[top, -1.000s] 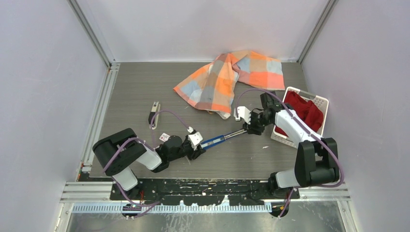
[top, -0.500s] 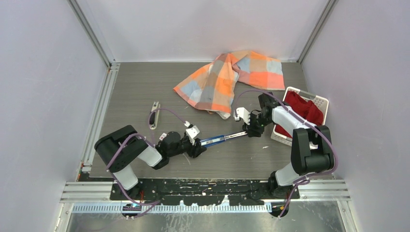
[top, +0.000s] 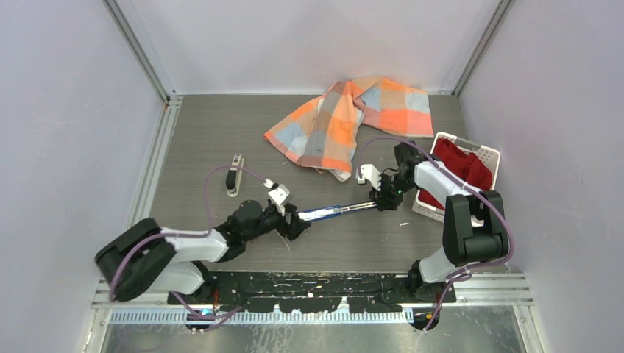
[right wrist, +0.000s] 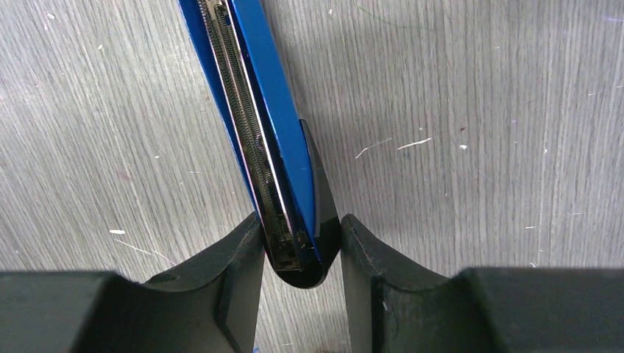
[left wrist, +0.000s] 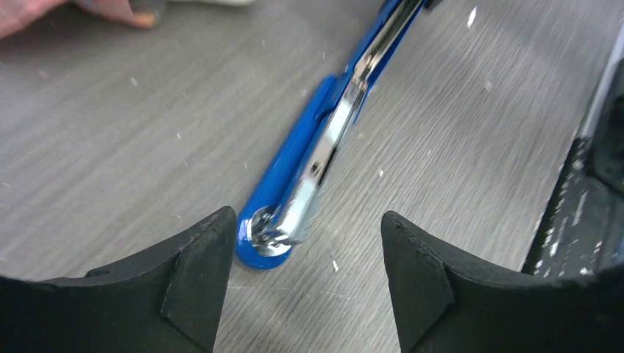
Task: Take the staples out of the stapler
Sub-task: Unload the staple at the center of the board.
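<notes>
The blue stapler (top: 331,212) lies swung open flat on the grey table, its silver metal arm on top. My right gripper (top: 383,202) is shut on one end; the right wrist view shows the stapler (right wrist: 257,110) with its spring channel pinched in that gripper (right wrist: 298,235). My left gripper (top: 298,220) is open at the other end. In the left wrist view the stapler (left wrist: 294,158) ends close to the left finger of that gripper (left wrist: 305,228), and nothing is clamped. A tiny pale sliver (top: 403,223) lies nearby, too small to tell whether it is staples.
An orange-and-blue checked cloth (top: 349,121) lies at the back. A white basket (top: 487,156) holding red fabric stands right, close behind my right arm. A small black-and-silver tool (top: 234,175) lies left of centre. Grey walls enclose the table.
My left gripper has opened and let go of the stapler's near end. The left gripper has risen a little. The right gripper has kept its hold.
</notes>
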Available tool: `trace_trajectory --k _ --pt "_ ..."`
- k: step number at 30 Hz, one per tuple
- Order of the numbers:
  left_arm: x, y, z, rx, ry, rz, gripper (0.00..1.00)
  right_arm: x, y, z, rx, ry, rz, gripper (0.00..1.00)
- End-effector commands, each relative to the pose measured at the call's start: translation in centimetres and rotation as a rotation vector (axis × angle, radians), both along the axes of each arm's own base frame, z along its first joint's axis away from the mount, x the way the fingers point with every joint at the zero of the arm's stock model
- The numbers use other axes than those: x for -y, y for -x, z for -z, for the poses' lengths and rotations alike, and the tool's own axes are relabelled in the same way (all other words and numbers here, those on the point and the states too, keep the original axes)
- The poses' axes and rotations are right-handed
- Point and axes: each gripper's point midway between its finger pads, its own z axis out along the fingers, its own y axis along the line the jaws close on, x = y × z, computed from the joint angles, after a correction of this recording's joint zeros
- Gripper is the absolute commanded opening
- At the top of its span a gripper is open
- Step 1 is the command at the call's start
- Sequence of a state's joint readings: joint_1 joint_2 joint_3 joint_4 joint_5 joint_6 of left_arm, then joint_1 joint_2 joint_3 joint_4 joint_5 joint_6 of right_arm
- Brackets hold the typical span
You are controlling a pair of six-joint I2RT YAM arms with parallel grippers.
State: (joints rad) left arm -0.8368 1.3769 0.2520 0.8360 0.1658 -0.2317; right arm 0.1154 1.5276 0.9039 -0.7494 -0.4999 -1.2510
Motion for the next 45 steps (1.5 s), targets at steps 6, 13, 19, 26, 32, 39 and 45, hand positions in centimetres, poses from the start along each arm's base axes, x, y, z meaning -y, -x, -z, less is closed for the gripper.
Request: trace_trajectory --k 6,13,19,26,32,39,45 --pt "-2.6 -0.2 -4.4 0.062 0.012 -0.104 0.73 -0.3 -0.3 -1.2 0.023 -0.03 -0.005 0.01" --pt "-2.3 0.1 -3.9 0.07 -0.002 -0.066 0.73 -0.4 -0.3 -1.6 0.033 -0.037 -0.008 0.01" --pt "-1.0 -0.3 -2.3 0.033 -0.024 -0.036 0.71 0.0 -0.9 -1.5 0.022 -0.03 0.022 0.17" --pt "-0.3 -0.4 -2.0 0.003 -0.016 -0.027 0.7 -0.1 -0.9 -1.5 0.016 -0.043 0.032 0.37" --pt "-0.5 -0.1 -2.8 0.003 0.011 -0.028 0.7 -0.4 -0.6 -1.5 0.011 -0.059 0.026 0.57" --pt "-0.8 0.5 -4.0 -0.015 0.051 -0.037 0.69 -1.2 -0.4 -2.5 0.013 -0.108 0.014 0.64" --pt "-1.6 1.5 -5.0 -0.067 0.079 -0.055 0.7 -4.4 0.4 -6.2 0.053 -0.308 -0.053 0.81"
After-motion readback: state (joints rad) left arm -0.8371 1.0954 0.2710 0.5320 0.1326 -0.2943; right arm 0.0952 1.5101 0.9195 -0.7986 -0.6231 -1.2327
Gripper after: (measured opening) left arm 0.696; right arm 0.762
